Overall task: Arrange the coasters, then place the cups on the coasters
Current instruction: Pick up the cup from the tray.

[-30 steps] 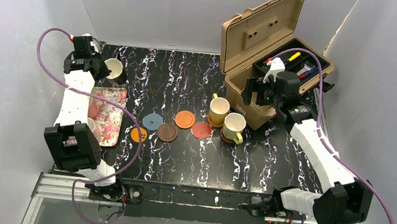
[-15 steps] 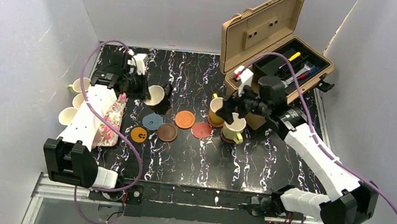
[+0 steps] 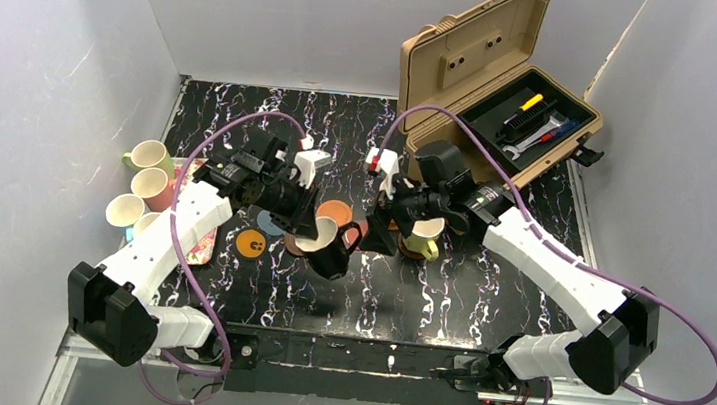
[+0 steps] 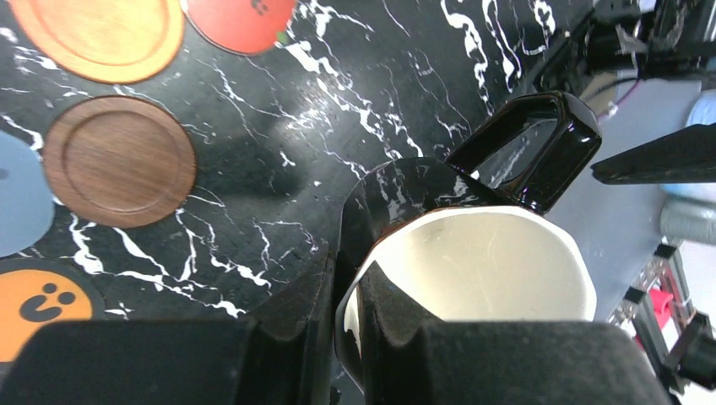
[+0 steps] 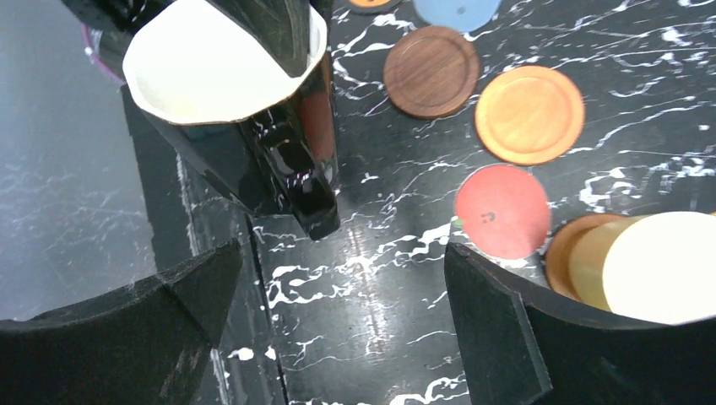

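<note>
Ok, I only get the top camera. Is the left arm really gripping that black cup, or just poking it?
Observer: Gripping. On the left wrist camera the left gripper pinches the black cup by its rim, one finger inside, one outside.
Operator: Where's its handle going?
Observer: The right wrist camera shows the handle sticking out toward the right gripper, whose fingers stand wide open with nothing between them.
Operator: Is there a coaster under it? The arm hides that bit.
Observer: None that I can see. The left wrist camera shows the dark wood coaster bare, off to one side of the cup.
</note>
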{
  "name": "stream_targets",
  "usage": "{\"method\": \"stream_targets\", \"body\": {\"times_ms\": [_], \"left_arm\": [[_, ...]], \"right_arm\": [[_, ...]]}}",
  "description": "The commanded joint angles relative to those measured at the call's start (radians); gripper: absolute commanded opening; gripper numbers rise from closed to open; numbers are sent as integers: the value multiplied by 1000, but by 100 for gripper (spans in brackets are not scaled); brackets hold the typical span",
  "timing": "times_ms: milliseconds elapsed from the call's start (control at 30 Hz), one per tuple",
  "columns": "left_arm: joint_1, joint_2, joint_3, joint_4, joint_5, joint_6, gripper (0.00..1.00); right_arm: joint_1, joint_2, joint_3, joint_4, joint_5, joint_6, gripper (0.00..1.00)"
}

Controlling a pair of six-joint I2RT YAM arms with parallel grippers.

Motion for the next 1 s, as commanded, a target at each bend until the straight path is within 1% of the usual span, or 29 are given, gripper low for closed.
{"method": "stream_targets", "body": {"times_ms": [0, 100, 167, 233, 367, 467, 600, 700, 767, 800, 900, 933, 967], "left_arm": [[-46, -33, -2, -23, 101, 5, 0], [-69, -21, 9, -30, 122, 7, 0], [-78, -10, 16, -33, 130, 7, 0], [-86, 4, 27, -44, 134, 37, 0], [-102, 21, 41, -52, 153, 49, 0], [-104, 25, 50, -52, 161, 54, 0], [-104, 32, 71, -52, 142, 54, 0], [-104, 37, 88, -52, 106, 54, 0], [-104, 38, 95, -39, 78, 50, 0], [-104, 36, 96, -29, 69, 46, 2], [-104, 28, 97, 9, 43, 25, 17], [-104, 22, 98, 21, 33, 19, 23], [-104, 15, 100, 33, 16, 19, 31]], "right_arm": [[46, 20, 55, -63, -53, -33, 99], [69, 44, 59, -75, -55, -39, 97], [78, 58, 64, -81, -76, -44, 92], [85, 66, 65, -75, -99, -44, 84], [105, 87, 74, -96, -107, -47, 71], [123, 96, 74, -105, -111, -50, 59], [133, 103, 68, -102, -97, -38, 31], [135, 90, 44, -70, -70, -16, 1], [137, 67, 21, -36, -34, 5, 1], [137, 45, 8, -14, -10, 18, 1], [138, -14, -36, 55, 76, 58, 1], [139, -35, -58, 85, 114, 74, 1], [139, -54, -75, 112, 154, 88, 1]]}}
